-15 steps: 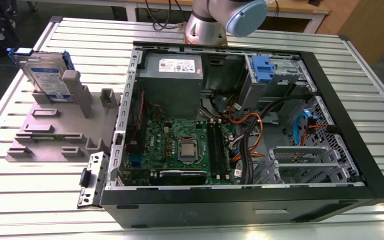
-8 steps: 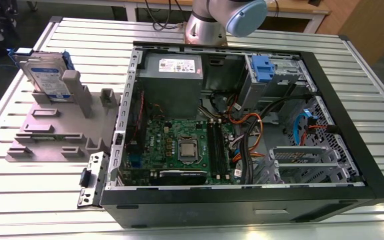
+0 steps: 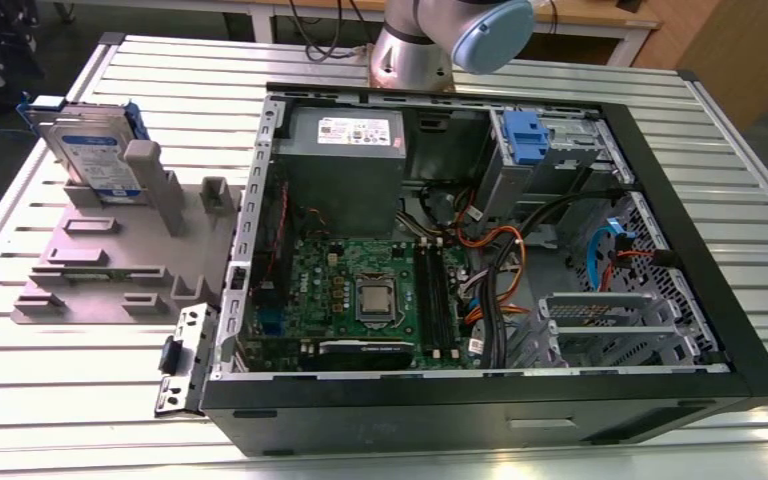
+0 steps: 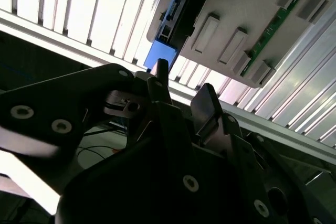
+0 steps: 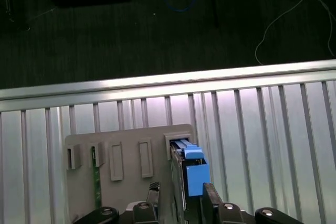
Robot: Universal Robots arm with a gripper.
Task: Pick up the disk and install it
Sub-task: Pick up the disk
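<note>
Fingers [image 4: 206, 106] spread apart and empty, disk [image 5: 192, 170] standing upright in grey holder [image 5: 126, 148] slot

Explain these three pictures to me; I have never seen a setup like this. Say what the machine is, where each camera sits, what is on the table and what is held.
The machine is a robot arm with a two-fingered gripper. The exterior view comes from a camera off the arm, looking down on a slatted metal table. The two wrist views come from cameras riding on the arm, so dark gripper parts show in them. On the table lies an open computer case with its circuit board exposed. At the exterior view's left, a grey fixture holds the disk upright in its blue carrier. The gripper's fingers stand apart and hold nothing; the disk is not yet picked up.
</note>
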